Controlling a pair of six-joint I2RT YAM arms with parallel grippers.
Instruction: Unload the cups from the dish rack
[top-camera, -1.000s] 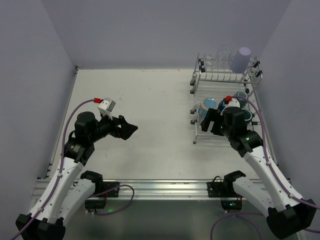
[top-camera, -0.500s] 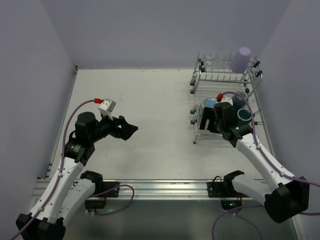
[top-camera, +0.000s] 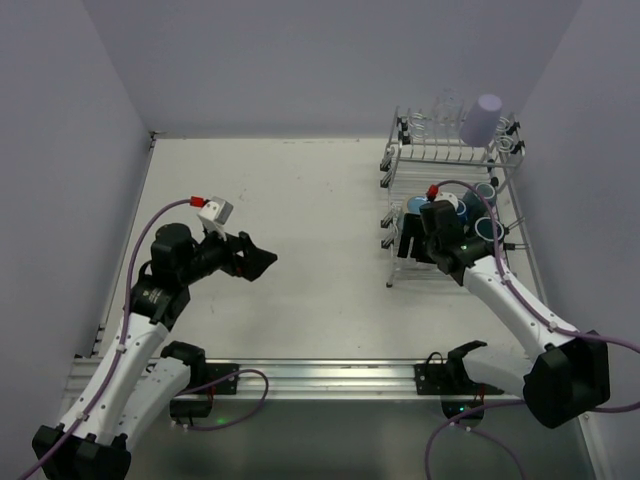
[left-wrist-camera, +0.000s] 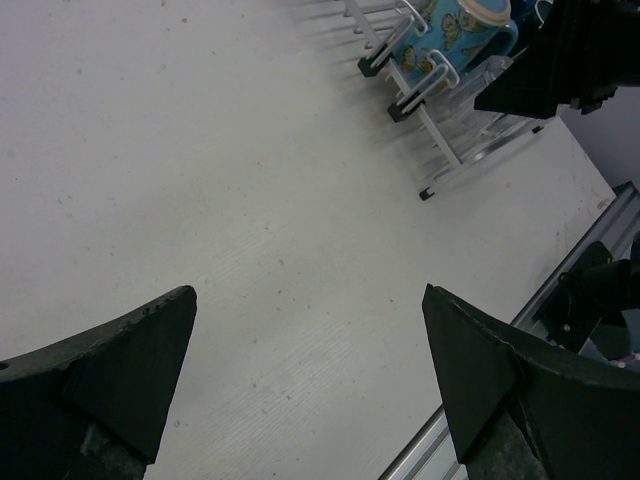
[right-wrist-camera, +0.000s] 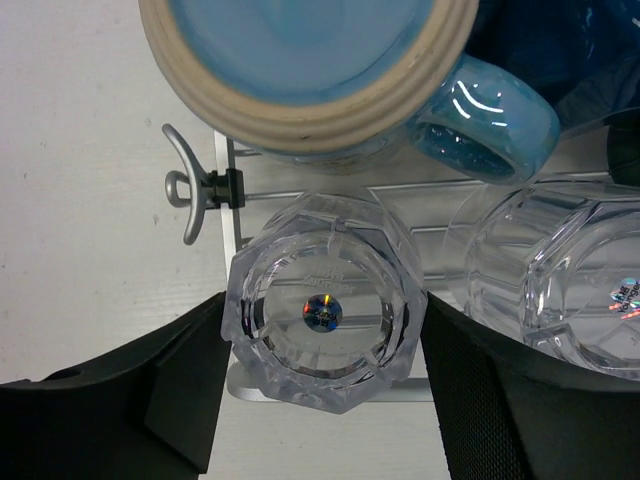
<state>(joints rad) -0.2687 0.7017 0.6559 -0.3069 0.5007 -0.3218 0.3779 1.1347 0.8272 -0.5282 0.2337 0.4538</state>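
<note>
Top external: seemingly nothing unloaded from the dish rack (top-camera: 440, 155); right gripper (right-wrist-camera: 322, 352) flanks a clear glass (right-wrist-camera: 322, 312), hold uncertain; left gripper (left-wrist-camera: 310, 370) gapes.

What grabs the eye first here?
The right fingers flank a clear glass on the lower tier of the dish rack, beside a blue mug. A lavender tumbler sits on the top tier, at the far right of the table. The left fingers hang wide open over its left half.
</note>
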